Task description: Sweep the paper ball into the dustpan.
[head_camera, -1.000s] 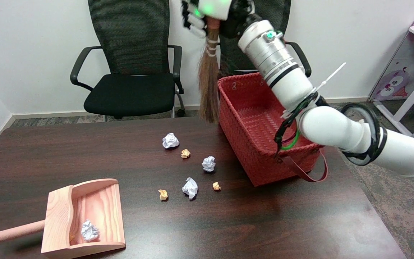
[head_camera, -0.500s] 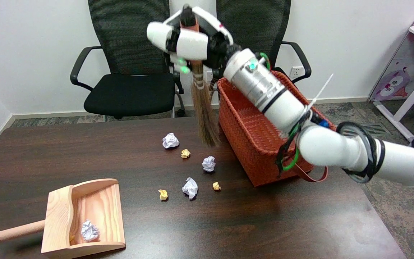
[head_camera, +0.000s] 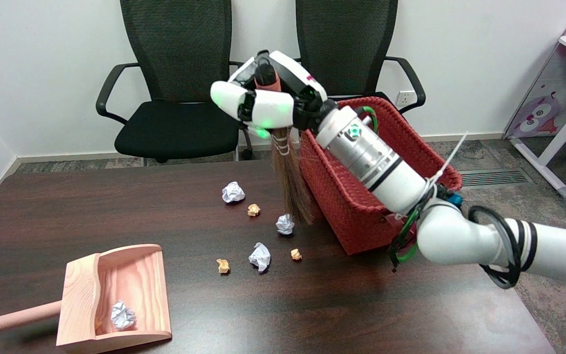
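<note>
Six paper balls (head_camera: 285, 223) loose on table below right hand (head_camera: 268, 101), which clenches broom (head_camera: 290, 182) handle. Dustpan (head_camera: 116, 295) well off toward camera-left of hand, one ball inside. Advice: drop bristles behind nearest ball, drag low toward pan mouth, avoid basket (head_camera: 361, 196).

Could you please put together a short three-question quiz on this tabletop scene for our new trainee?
1. True or false: the right hand holds the broom by its handle.
2. What lies inside the dustpan?
A. a white paper ball
B. a broom
C. nothing
3. Fill in: the broom's bristles hang between the nearest white paper ball on the table and the red ____.

Key:
1. True.
2. A: one white ball lies in the pan.
3. basket.
</note>
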